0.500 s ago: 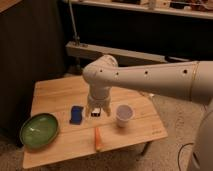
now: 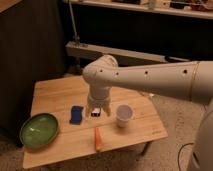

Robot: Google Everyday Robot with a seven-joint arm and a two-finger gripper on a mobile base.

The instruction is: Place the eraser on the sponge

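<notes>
**Gripper high above the eraser beside the blue sponge**

A light wooden rectangular table (image 2: 55,97) is filling the middle of the camera view, standing on a pale speckled floor with dark furniture behind it. The robot's thick white arm (image 2: 150,80) is reaching in from the right side of the view and bending down over the table's centre, its rounded elbow hanging above the far half of the top.

A round green plate (image 2: 30,122) is sitting at the table's near left corner, close to both edges, well apart from everything else. A small white cup (image 2: 123,115) is standing upright right of centre, between the middle of the table and its right edge. A short orange carrot-like stick (image 2: 98,139) is lying near the front edge, roughly midway along it, pointing from front to back.

A small flat blue sponge with rounded corners (image 2: 76,114) is lying just left of the table's centre, between the plate and the arm, with nothing resting on it.

The two-finger gripper (image 2: 97,113) is pointing straight down at the centre of the table, just beside the sponge's right side and left of the cup. Its jaws are standing wide apart, high above the small dark oblong eraser (image 2: 95,114). The eraser is well below them, on the tabletop; the fingers are not touching it. It is lying just beside the sponge, not on it.
</notes>
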